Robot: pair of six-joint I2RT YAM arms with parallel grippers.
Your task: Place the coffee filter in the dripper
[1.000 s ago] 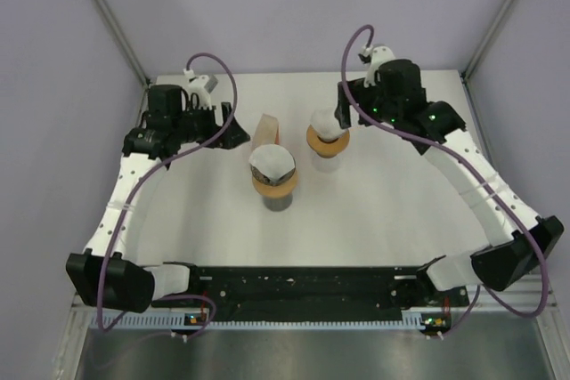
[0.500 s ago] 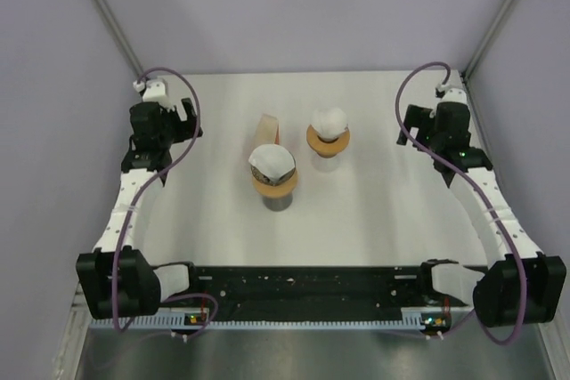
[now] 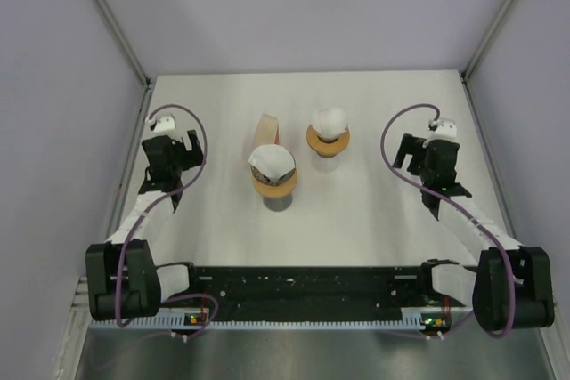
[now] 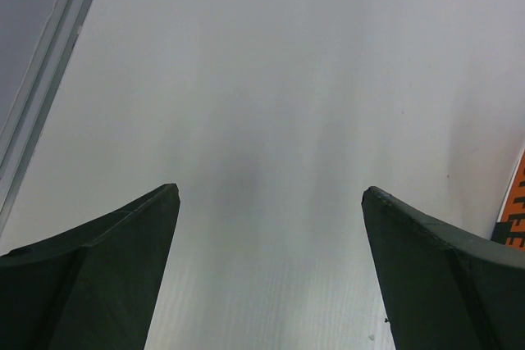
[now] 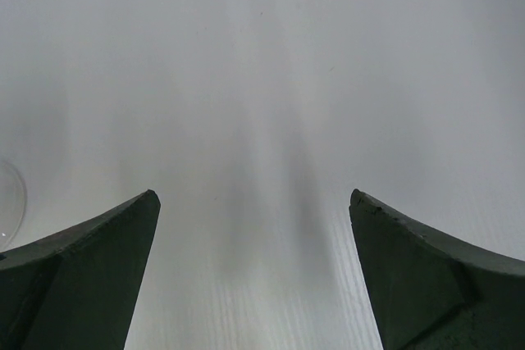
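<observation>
In the top view, two drippers with orange rims stand mid-table. A white coffee filter (image 3: pixel 272 160) sits in the nearer dripper (image 3: pixel 274 184). Another white filter (image 3: pixel 328 119) sits in the farther dripper (image 3: pixel 328 141). My left gripper (image 3: pixel 174 156) is folded back at the left side, well apart from them. My right gripper (image 3: pixel 427 159) is folded back at the right side. In the left wrist view the left gripper (image 4: pixel 271 190) is open over bare table. In the right wrist view the right gripper (image 5: pixel 254 194) is open too, with nothing between its fingers.
A tan and orange upright piece (image 3: pixel 268 128) stands just behind the nearer dripper; its orange edge (image 4: pixel 513 215) shows at the right of the left wrist view. A clear curved glass edge (image 5: pixel 8 202) shows at the left of the right wrist view. The table's left rail (image 4: pixel 49 63) runs nearby.
Both arms have pulled away from the drippers, out to the sides and back toward the near edge. Both grippers have opened a little wider. The filters and drippers have stayed put.
</observation>
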